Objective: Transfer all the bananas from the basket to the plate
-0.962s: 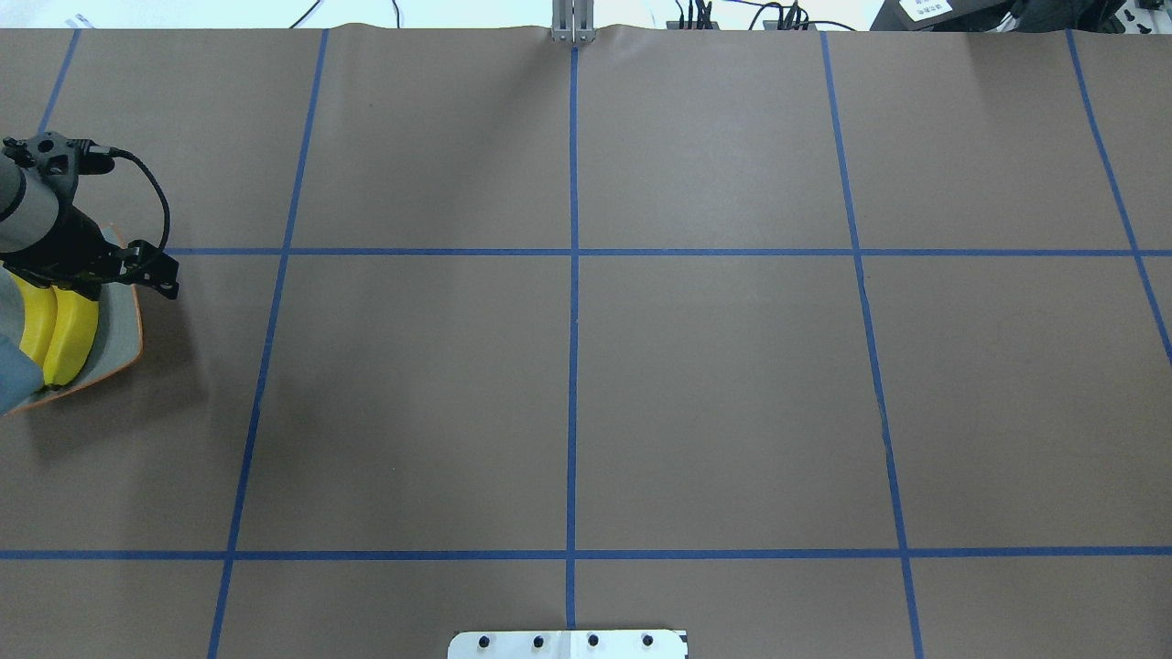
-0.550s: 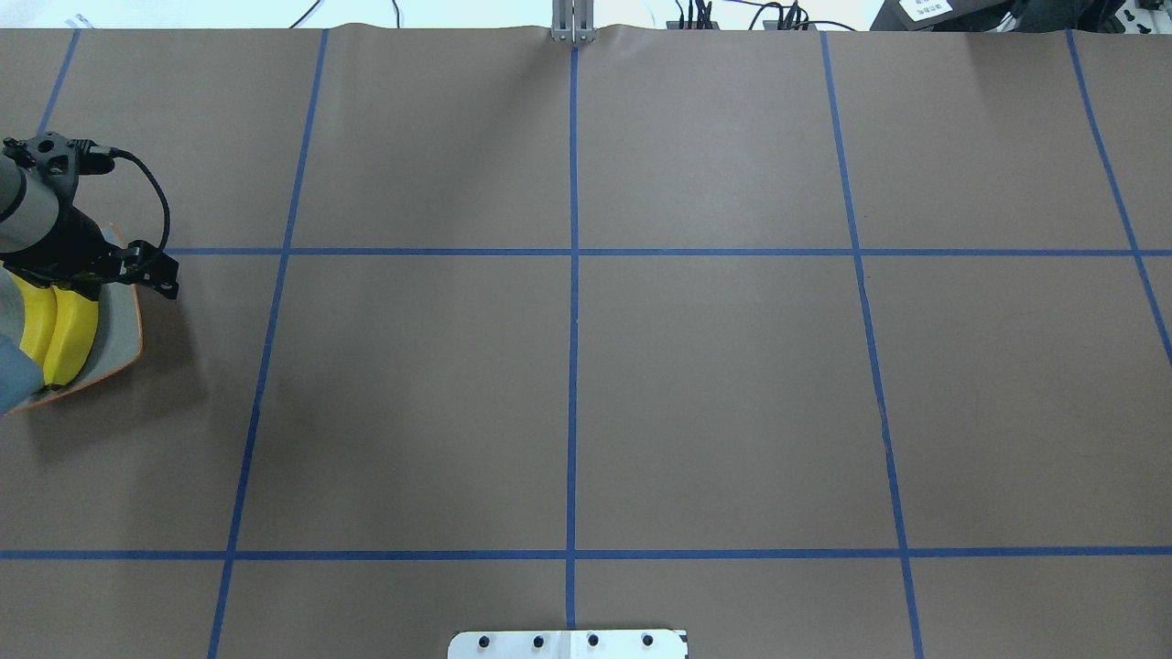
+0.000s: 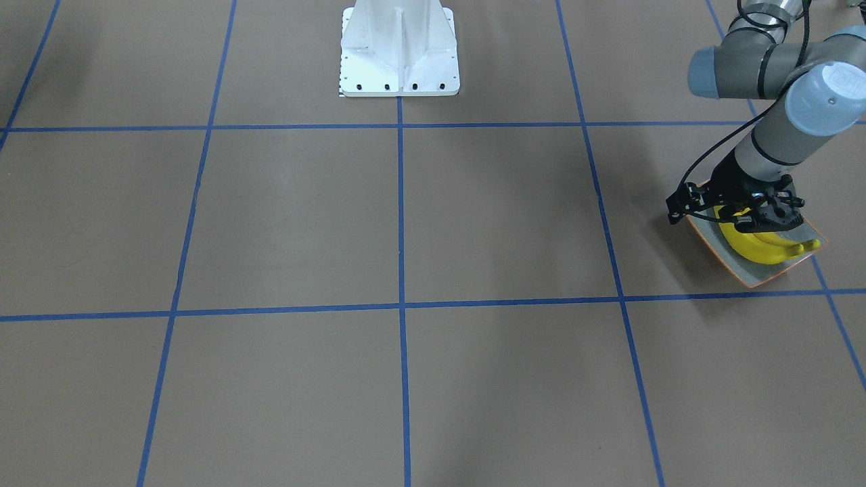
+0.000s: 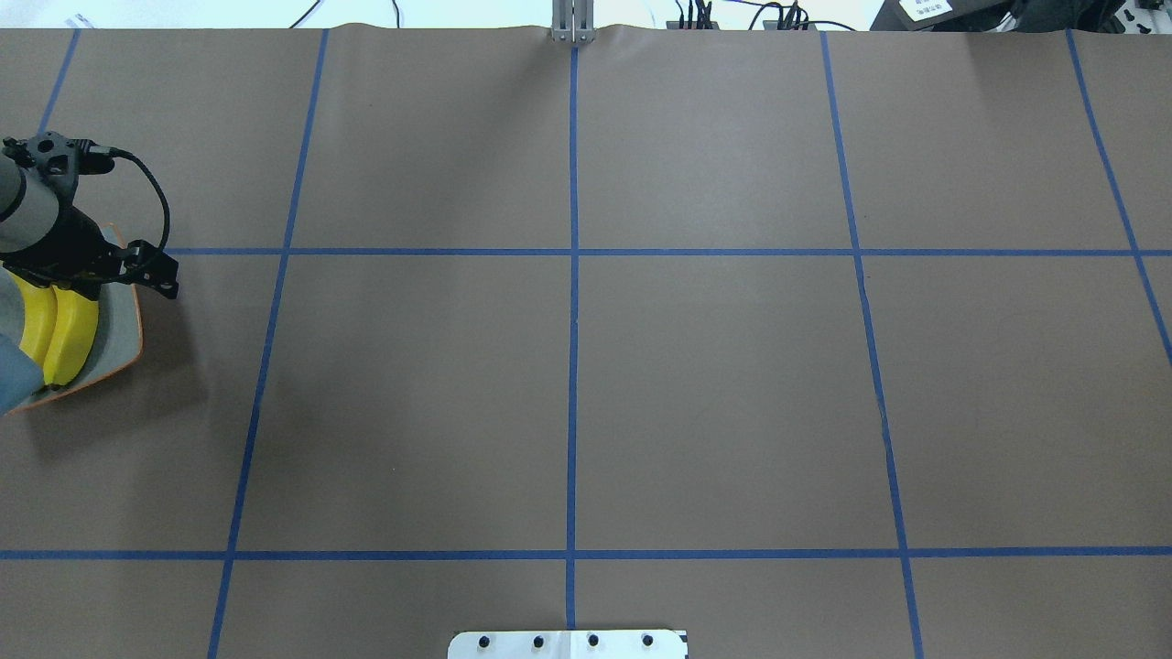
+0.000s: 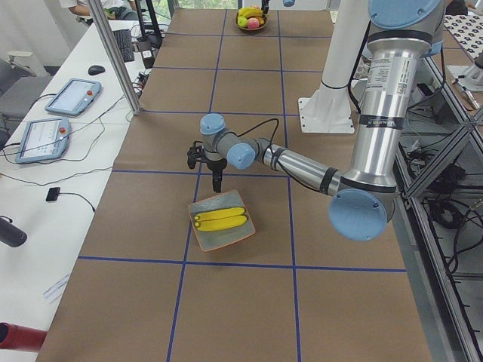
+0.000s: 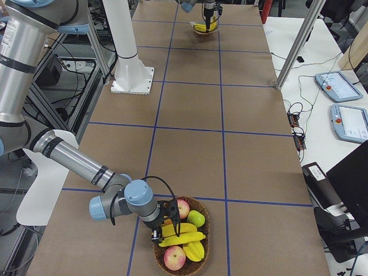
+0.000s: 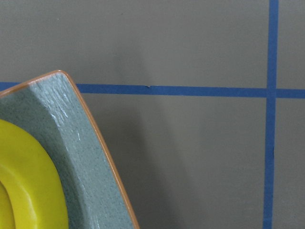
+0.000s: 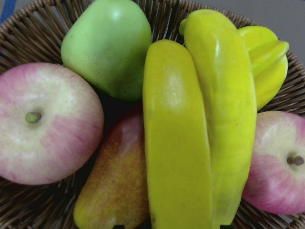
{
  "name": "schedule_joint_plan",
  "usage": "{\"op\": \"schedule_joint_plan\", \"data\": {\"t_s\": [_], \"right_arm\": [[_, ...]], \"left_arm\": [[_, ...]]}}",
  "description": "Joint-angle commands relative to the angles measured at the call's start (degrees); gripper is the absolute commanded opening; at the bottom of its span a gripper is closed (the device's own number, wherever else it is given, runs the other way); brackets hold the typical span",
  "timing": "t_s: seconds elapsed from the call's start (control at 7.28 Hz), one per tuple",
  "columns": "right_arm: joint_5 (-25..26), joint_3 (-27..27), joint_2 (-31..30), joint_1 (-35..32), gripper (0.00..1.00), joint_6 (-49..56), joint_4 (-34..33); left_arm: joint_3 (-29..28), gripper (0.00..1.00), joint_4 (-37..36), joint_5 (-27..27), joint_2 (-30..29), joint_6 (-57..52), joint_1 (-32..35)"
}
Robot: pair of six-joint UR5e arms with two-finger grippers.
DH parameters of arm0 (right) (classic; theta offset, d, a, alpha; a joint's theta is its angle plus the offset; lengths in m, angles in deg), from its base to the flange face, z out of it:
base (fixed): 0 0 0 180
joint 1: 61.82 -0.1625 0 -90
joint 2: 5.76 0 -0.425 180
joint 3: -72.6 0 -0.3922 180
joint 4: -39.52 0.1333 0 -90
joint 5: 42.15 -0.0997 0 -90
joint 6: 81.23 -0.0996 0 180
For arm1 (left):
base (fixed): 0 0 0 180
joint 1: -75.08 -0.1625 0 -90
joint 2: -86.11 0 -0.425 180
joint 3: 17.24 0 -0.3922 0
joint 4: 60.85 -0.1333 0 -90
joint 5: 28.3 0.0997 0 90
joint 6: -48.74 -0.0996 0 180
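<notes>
Two glossy yellow plastic bananas (image 3: 764, 247) lying on speckled grey-green squarish plate (image 3: 739, 268); left jaws barely moving above since second ago. Two more bananas (image 8: 190, 143) waiting in brown wicker basket (image 8: 24, 47) under right jaws, so half remaining. Left jaws open, cannot tell right jaws' state.

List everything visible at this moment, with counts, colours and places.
bananas on the plate: two, yellow, side by side.
plate: one, grey-green with an orange rim, at the table's end on the robot's left.
bananas in the basket: two, yellow, lying on top of the other fruit.
basket: one, brown wicker, at the table's end on the robot's right.
pink apples: two, in the basket.
green apple: one, in the basket.
pear: one, yellow-brown, in the basket.
starfruit: one, yellow, in the basket.
tape lines: blue, a grid on the brown table.
left gripper: black, above the plate's edge; open.
right gripper: black, over the basket; opening unclear.
</notes>
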Motion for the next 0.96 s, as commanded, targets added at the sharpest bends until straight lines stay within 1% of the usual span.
{"op": "schedule_joint_plan", "data": {"t_s": [0.0, 0.14, 0.27, 0.41, 0.55, 0.82], "right_arm": [[-1.13, -0.92, 0.21, -0.38, 0.0, 1.84, -0.01], [-3.23, -2.75, 0.3, -2.47, 0.0, 2.12, -0.27], [-3.6, -4.42, 0.56, -4.75, 0.0, 2.64, -0.36], [-3.52, -4.62, 1.52, -7.91, 0.0, 6.13, -0.45], [-3.51, -4.7, 2.31, -9.59, 0.0, 7.03, -0.36], [-3.77, -6.97, 3.8, -9.52, 0.0, 5.38, -0.36]], "left_arm": [[0.04, 1.0, 0.0, 0.01, 0.0, 0.0, 0.0], [0.12, 1.0, 0.0, 0.01, 0.0, 0.0, 0.0], [0.21, 1.0, -0.09, 0.01, 0.0, 0.0, 0.09], [0.21, 1.0, -0.09, 0.01, 0.0, 0.0, 0.0], [0.13, 1.0, -0.09, 0.01, 0.0, 0.0, 0.0], [0.04, 1.0, 0.0, -0.34, -0.52, 0.09, 0.0]]}}
